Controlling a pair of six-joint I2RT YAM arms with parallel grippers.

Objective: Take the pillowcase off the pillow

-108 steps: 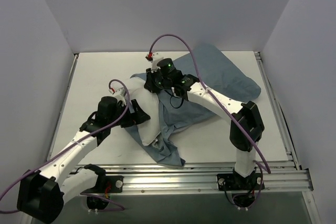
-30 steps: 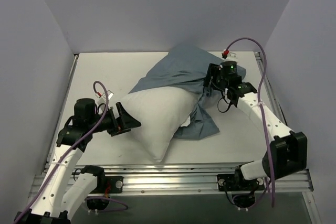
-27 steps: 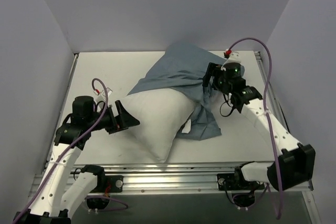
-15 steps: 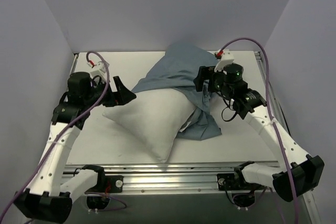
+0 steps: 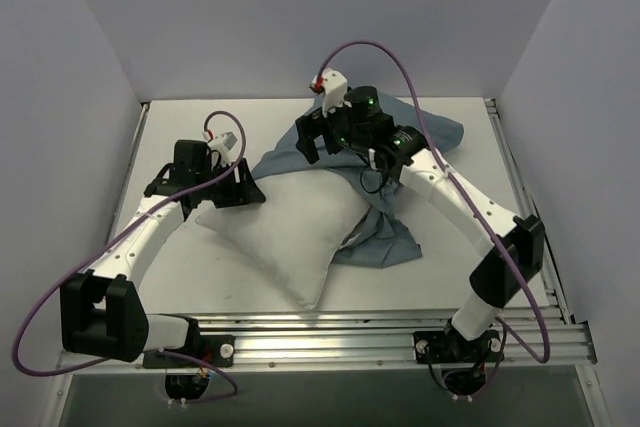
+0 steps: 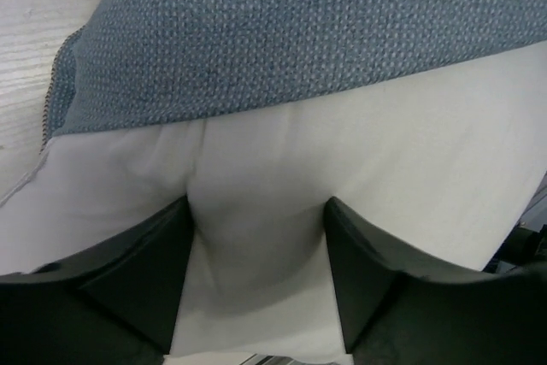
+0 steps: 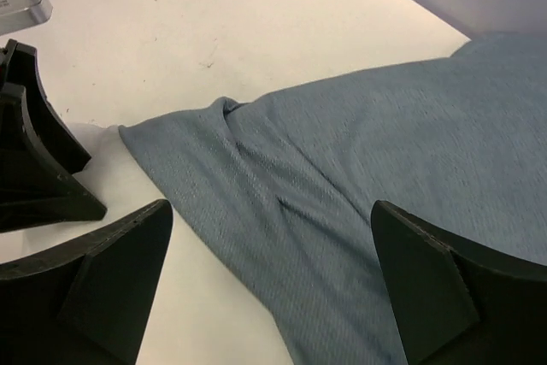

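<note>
Left hand [image 6: 256, 297] pinches the pillow [image 6: 410, 168]; right hand [image 7: 269, 288] hangs wide open over the pillowcase [image 7: 385, 168].

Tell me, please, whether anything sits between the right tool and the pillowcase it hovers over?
Nothing visible does. The right tool hangs open directly above the pillowcase, with only air between its fingers and the blue cloth. The left tool is off to one side, its fingers around a fold of the white pillow, not in the right tool's path.
</note>
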